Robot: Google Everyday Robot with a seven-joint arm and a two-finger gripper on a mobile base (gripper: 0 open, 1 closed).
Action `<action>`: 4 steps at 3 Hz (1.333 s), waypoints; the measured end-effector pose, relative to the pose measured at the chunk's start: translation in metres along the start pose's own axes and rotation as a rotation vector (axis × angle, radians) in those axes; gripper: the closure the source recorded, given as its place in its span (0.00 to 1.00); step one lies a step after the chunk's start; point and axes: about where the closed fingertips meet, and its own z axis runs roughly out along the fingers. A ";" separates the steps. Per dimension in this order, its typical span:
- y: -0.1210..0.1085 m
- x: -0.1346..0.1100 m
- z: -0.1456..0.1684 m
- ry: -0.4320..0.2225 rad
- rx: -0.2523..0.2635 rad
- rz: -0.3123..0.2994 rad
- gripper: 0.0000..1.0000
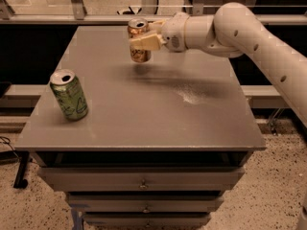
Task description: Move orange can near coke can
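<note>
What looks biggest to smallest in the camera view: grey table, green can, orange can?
1. grey metal table
2. green drink can
3. coppery-orange drink can, held in the gripper at the table's far side
Cans may really match; the green one is nearer the camera.

Orange can point(139, 55): glossy coppery metal w/ silver top, gripped by the claw point(139, 43) over the far part of the table point(158, 123); claw fingers point(147, 42) look like matt tan plastic, arm point(230, 25) a smooth off-white plastic shell w/ slight sheen. Green can point(70, 97): shiny printed metal, silver lid. Table top is smooth matt grey w/ a dull glare patch, drawer fronts point(144, 178) the same matt grey, floor point(273, 190) speckled, stone-like.
</note>
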 end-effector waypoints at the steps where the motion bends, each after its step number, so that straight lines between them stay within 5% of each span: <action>1: -0.025 0.012 -0.073 0.083 0.037 -0.033 1.00; 3: -0.041 0.011 -0.093 0.100 0.083 -0.047 1.00; 4: -0.070 0.013 -0.138 0.117 0.187 -0.046 1.00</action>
